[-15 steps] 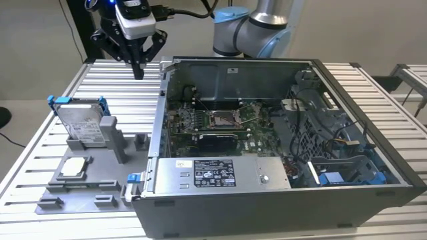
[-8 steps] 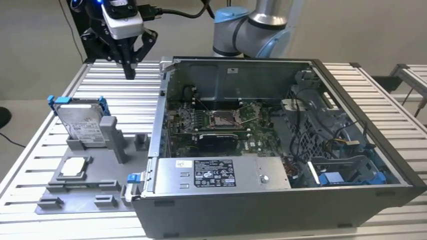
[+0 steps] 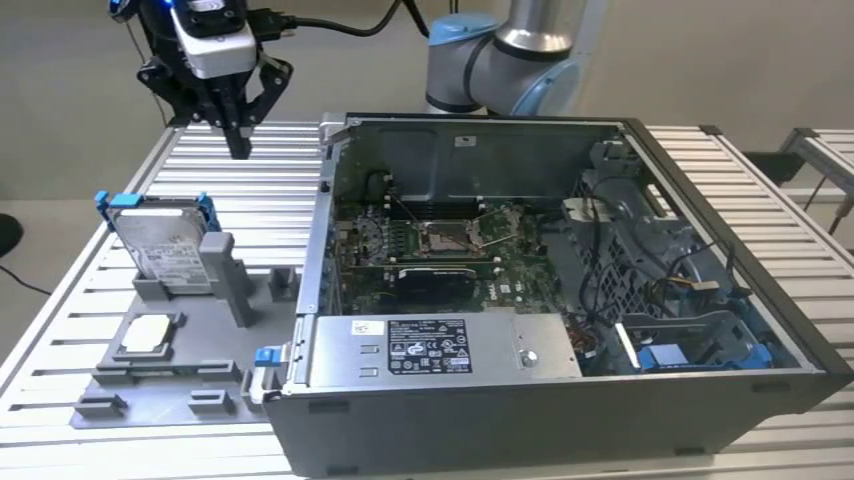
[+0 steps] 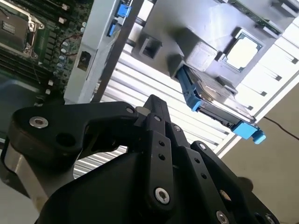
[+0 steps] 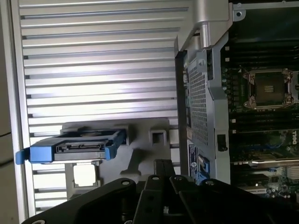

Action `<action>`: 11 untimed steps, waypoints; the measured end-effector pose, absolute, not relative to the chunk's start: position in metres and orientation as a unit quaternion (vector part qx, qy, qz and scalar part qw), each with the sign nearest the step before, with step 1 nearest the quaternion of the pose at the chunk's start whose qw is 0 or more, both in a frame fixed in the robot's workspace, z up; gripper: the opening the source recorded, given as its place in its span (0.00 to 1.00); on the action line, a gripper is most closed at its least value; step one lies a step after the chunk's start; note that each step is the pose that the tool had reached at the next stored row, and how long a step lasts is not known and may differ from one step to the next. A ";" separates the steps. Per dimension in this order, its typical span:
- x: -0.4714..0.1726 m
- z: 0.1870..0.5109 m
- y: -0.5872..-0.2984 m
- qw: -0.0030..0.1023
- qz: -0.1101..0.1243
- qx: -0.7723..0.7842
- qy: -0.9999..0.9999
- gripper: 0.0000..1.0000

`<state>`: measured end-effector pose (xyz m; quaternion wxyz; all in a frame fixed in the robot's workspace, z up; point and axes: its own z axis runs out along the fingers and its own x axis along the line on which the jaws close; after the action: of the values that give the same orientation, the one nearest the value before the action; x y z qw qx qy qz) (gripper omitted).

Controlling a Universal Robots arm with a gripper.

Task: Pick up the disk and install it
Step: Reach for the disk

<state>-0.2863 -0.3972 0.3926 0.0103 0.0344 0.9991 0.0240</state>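
Note:
The disk (image 3: 163, 240) stands on edge in a grey holder (image 3: 238, 285) at the exterior view's left, silver with a white label and a bright blue carrier. My gripper (image 3: 240, 150) hangs well above and behind it over the slatted table, fingers pressed together, shut on nothing. In the first wrist view the disk (image 5: 77, 148) shows edge-on with its connector, a short way from my gripper (image 5: 163, 163). The second wrist view has the disk (image 4: 210, 100) beyond my gripper (image 4: 152, 100).
An open computer case (image 3: 467, 125) lies to the exterior view's right of the holder, with the motherboard (image 3: 441, 245) and a blue drive bay (image 3: 667, 355) inside. A small silver chip (image 3: 147, 335) rests on the grey fixture base (image 3: 174, 385). Slatted table (image 3: 227, 170) surrounds them.

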 end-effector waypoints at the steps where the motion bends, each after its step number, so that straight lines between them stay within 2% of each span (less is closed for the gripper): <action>1: -0.289 0.393 -0.397 0.010 0.024 0.034 0.999 0.00; 11: -0.315 0.393 -0.397 0.010 0.024 0.034 0.999 0.00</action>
<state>-0.3150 -0.3972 0.3926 0.0103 0.0345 0.9991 0.0240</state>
